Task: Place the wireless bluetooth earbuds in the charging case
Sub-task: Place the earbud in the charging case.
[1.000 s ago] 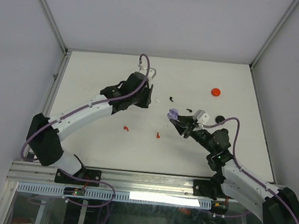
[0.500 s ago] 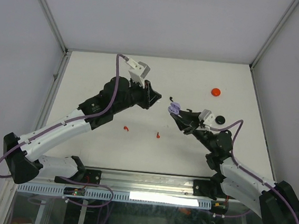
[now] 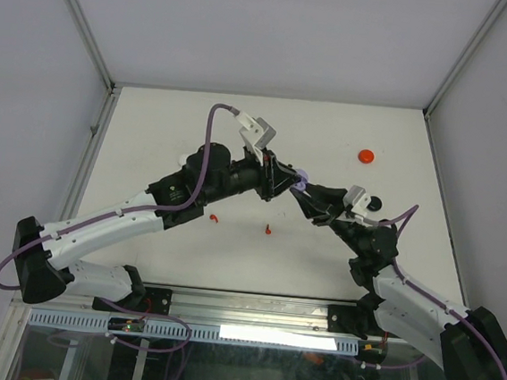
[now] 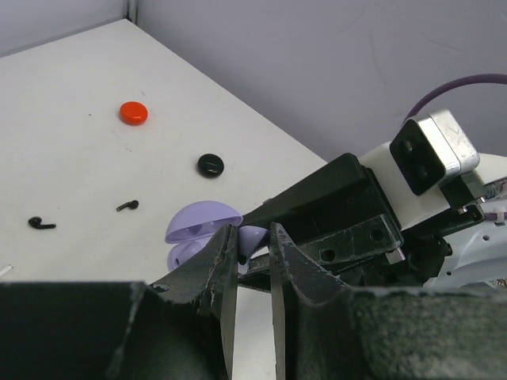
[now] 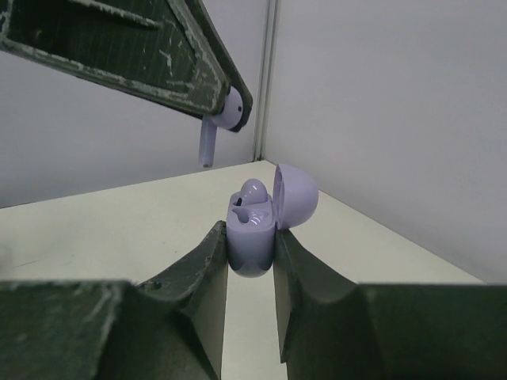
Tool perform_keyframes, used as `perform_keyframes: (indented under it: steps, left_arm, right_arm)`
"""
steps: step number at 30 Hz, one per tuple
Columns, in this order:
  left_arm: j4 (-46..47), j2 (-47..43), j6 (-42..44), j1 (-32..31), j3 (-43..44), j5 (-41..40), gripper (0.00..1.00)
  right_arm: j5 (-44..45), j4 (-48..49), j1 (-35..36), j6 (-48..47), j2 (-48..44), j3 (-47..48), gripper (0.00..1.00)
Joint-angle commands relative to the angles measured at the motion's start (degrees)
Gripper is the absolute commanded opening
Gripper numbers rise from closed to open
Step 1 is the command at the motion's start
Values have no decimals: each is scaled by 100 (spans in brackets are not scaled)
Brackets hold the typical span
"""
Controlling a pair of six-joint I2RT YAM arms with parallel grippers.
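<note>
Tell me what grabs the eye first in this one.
Centre stage: the left gripper pinches a lilac earbud, stem down, poised above the open lilac case clamped in the right gripper. Farther back on the right lies a bright red round case.

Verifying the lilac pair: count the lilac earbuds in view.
2. One lilac earbud in the left gripper; one seated in the open lilac case the right gripper holds.

The left gripper (image 4: 253,231) pinches a lilac earbud (image 4: 255,238) beside the open lilac case (image 4: 198,226); 2 black earbuds (image 4: 127,205) lie beyond.
</note>
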Motion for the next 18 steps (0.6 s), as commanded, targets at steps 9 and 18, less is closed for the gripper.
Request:
perform_keyframes:
  steps: [9,18]
  left_arm:
    - [635,341,447,-272,-48,-170,13]
    - [777,226,631,-321,-65,-241,13]
  right_arm:
    - [-128,437,18,152,-239,222,0]
    - [-198,413,19,162,-296,195,0]
